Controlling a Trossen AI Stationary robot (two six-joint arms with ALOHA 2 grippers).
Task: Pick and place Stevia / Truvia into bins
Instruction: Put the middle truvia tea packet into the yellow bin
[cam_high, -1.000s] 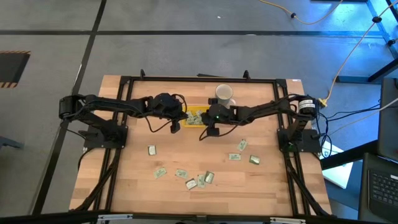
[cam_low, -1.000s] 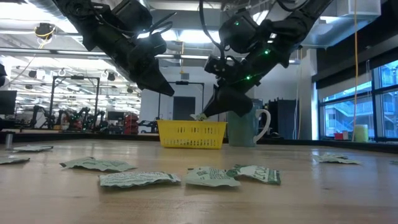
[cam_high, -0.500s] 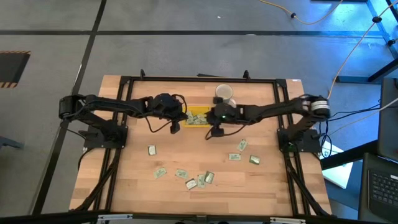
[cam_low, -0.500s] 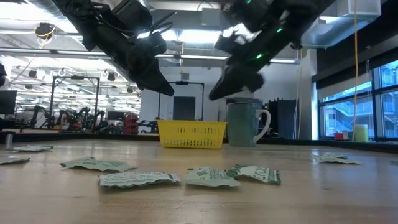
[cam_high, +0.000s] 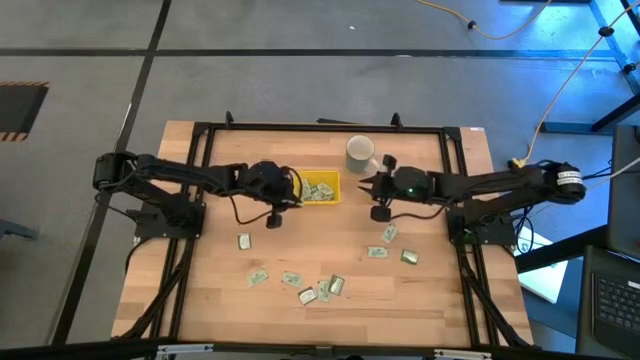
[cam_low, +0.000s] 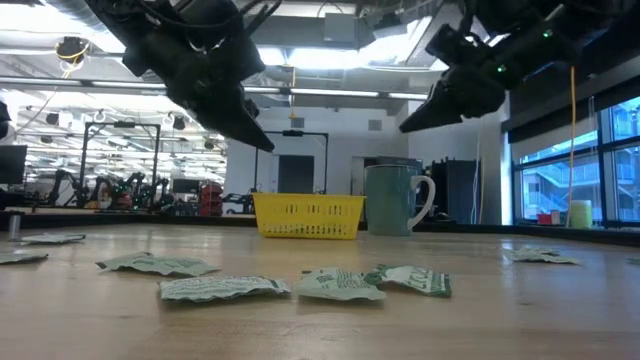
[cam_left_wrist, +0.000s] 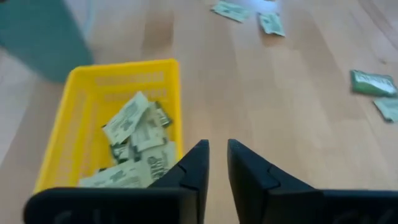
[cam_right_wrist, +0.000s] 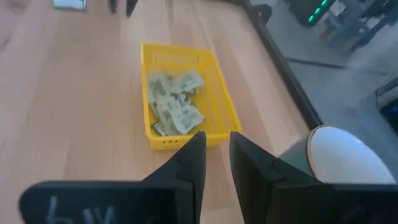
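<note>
Already several Stevia / Truvia sachets lie heaped in the yellow tray, while many more sit scattered on the table's near half, well apart from both arms. Judging by this, the step in hand is going for another sachet. The left gripper hangs just beside the tray, the right gripper near the mug; both have fingers nearly together, holding nothing.
</note>
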